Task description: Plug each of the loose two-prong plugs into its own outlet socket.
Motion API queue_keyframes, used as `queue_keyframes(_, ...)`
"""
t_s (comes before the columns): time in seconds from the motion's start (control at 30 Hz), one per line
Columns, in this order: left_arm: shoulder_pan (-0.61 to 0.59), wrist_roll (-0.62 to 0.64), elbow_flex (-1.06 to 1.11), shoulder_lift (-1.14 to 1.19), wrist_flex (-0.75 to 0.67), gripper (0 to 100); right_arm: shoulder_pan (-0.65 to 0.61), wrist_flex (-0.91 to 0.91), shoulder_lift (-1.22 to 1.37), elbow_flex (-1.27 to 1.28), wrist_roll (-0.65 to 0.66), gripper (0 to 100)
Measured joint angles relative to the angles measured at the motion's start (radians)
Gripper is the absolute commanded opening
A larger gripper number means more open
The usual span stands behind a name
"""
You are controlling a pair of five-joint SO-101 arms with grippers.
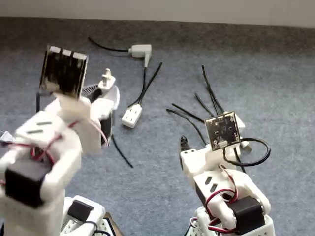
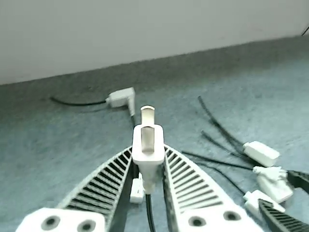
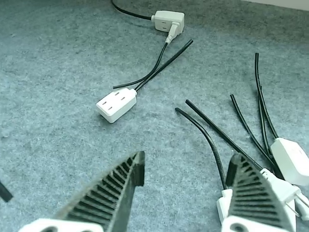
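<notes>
You are working over a grey-blue carpet [image 1: 162, 162] that runs back to a pale wall [image 2: 145, 29].

Your left gripper [image 2: 148, 151] is raised off the carpet and clamped on a white two-prong plug [image 2: 147, 142]. The plug stands upright between the ribbed fingers [image 2: 108, 179], its prongs pointing up and away from the wrist and its black cord hanging down between them. In the high view the same plug [image 1: 107, 77] pokes out just ahead of the left arm.

An outlet socket [image 3: 116, 104] lies near the middle of the carpet with its slotted face turned up, well apart from the held plug. Thin cords run from it toward a back socket [image 3: 168, 21] near the wall. A small plug looks to be seated in that back socket, though from this angle you can't be sure.

Your right gripper [image 3: 188, 159] hangs low over the carpet with its fingers spread wide and nothing between them. The loose plugs [image 3: 289, 162] lie just beside its outer finger, at least one with bare prongs showing. Several short black cords [image 3: 207, 135] fan out from them across the carpet. The left wrist view shows the same cluster [image 2: 263, 154] off to the side.
</notes>
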Motion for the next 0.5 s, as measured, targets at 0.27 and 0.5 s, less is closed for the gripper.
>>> queue_keyframes(0.27,0.206,0.074,0.546,-0.480,-0.488,1,0.189,0.000,0.000,0.000,0.000,27.5)
queue_keyframes(0.5,0.219,0.058,0.789,-0.706,-0.660,1,0.215,0.000,0.000,-0.222,0.000,27.5)
